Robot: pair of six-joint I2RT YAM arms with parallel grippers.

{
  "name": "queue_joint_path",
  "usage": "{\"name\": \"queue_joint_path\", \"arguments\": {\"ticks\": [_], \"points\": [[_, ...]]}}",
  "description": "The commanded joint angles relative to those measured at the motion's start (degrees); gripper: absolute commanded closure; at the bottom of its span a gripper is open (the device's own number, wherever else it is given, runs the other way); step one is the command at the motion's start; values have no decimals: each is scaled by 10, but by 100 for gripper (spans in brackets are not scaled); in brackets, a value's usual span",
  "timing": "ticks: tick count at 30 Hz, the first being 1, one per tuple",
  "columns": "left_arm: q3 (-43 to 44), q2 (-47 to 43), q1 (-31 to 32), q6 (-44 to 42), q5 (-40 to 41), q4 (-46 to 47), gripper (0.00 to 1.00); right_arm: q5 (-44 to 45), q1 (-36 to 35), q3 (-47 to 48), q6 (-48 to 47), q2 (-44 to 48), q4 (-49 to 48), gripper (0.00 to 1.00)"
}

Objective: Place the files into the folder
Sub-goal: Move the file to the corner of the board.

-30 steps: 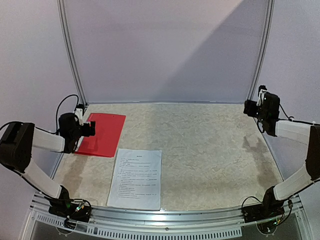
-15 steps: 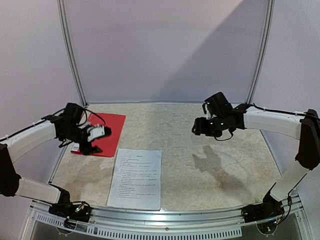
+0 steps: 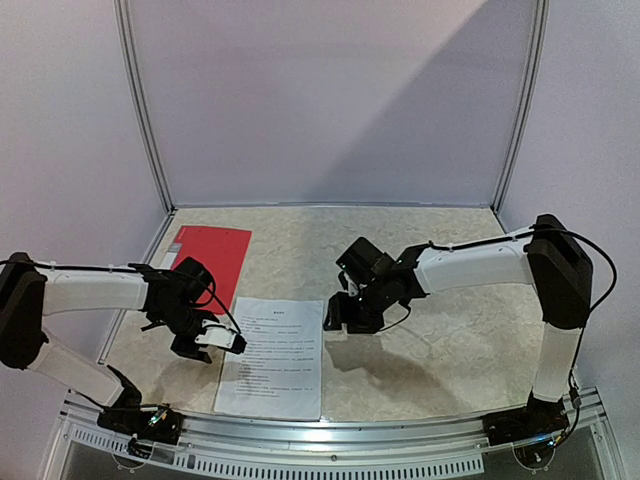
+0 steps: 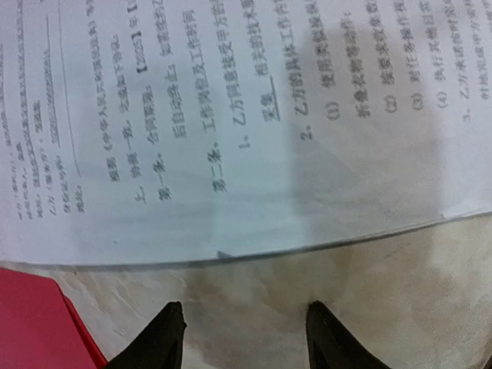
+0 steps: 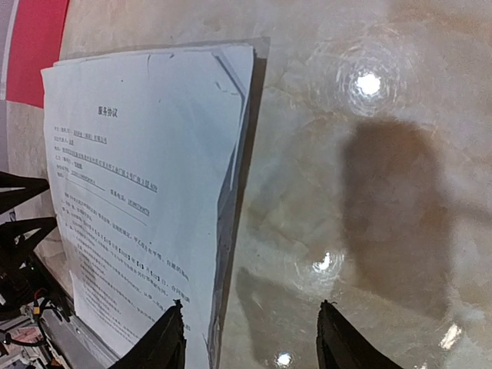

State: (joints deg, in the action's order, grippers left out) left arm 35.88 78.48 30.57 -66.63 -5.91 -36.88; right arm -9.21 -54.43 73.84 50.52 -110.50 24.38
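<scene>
A stack of printed white files [image 3: 272, 355] is seen lying flat on the marbled tabletop [image 3: 450, 300], near the front edge and left of centre, with its long sides running front to back. Lines of small black text are carried on the top sheet. In the right wrist view the sheets are shown slightly fanned, with several offset edges visible along the right side. The red folder [image 3: 212, 262] is laid flat at the back left of the tabletop. Its near right corner is just beside the far left corner of the files, and whether the two touch cannot be told. The left hand [image 3: 228, 342] is held low at the left edge of the files, about halfway along that edge. Its two dark fingers [image 4: 165, 342] are spread apart over bare tabletop and pointed at the paper's edge, with nothing gripped between them. The right hand [image 3: 340, 322] is held above the far right corner of the files. Its fingers [image 5: 346, 350] are likewise parted and empty, one being seen over the paper's right edge and the other over the tabletop. A dark shadow is cast on the glossy surface to the right of the files.
</scene>
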Motion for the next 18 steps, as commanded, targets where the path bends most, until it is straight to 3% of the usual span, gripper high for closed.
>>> {"name": "queue_joint_path", "arguments": {"ticks": [1, 5, 9, 15, 18], "points": [[28, 52, 43, -26, 29, 43, 46, -46, 1, -20, 42, -14, -61, 43], [59, 104, 65, -33, 34, 40, 46, -79, 2, -36, 57, -20, -97, 43], [95, 164, 89, -38, 56, 24, 59, -74, 11, -55, 60, -16, -98, 44], [172, 215, 111, -19, 51, -23, 58, -28, 65, -160, 82, 59, -129, 43], [207, 225, 117, -10, 29, -30, 57, -31, 78, -168, 61, 81, -109, 41]]}}
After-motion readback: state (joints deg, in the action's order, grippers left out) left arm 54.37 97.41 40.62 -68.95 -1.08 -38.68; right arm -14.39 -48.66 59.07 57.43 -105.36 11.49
